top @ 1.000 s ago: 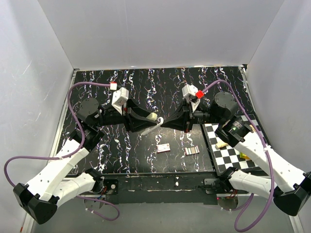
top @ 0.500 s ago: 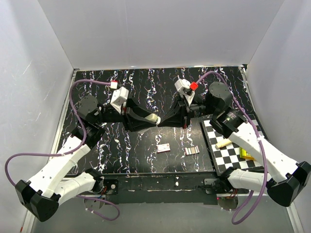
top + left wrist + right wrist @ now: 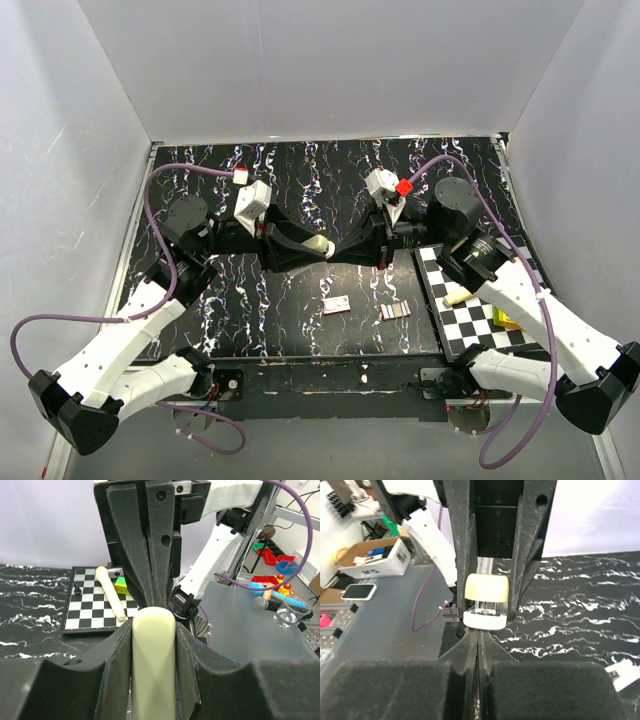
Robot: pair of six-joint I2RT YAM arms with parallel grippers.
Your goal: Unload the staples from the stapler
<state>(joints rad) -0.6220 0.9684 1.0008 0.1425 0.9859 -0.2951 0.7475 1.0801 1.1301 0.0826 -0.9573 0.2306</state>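
**Clerk:** Start with the large items, please.

**Inspector:** The tabletop [image 3: 300,170] is dark and marbled, and both arms meet above its middle. The chessboard [image 3: 470,320] sits at the lower right of the overhead view, and neither arm touches it.

**Clerk:** And the stapler?

**Inspector:** The cream stapler [image 3: 312,245] is held off the tabletop at centre frame, its nose pointing right. The left pincer [image 3: 290,248] pinches it across the body. That grip looks the same as a second ago.

**Clerk:** So what has changed?

**Inspector:** The right arm. A second ago its tip sat under the stapler's nose, where a white lower part hung down in a curve. Half a second ago the wrist swung toward the upper left. Now the right pincer [image 3: 345,250], fingers pressed together and holding nothing, lies level with the nose, tip to tip. The hanging curve is no longer plain from above.

**Clerk:** What does that mean for the task?

**Inspector:** In my judgement, it is re-aiming to poke at the magazine front. The right wrist view shows the nose head-on, with a gap between the cream top and the white base. A metal channel shows inside the gap, and the shut tip sits just beneath it. I cannot tell whether staples remain inside.

**Clerk:** Any smaller items?

**Inspector:** A pale flat piece [image 3: 337,305] and a grey flat piece [image 3: 396,311] lie on the tabletop below centre. They are too small to say whether they are staples.
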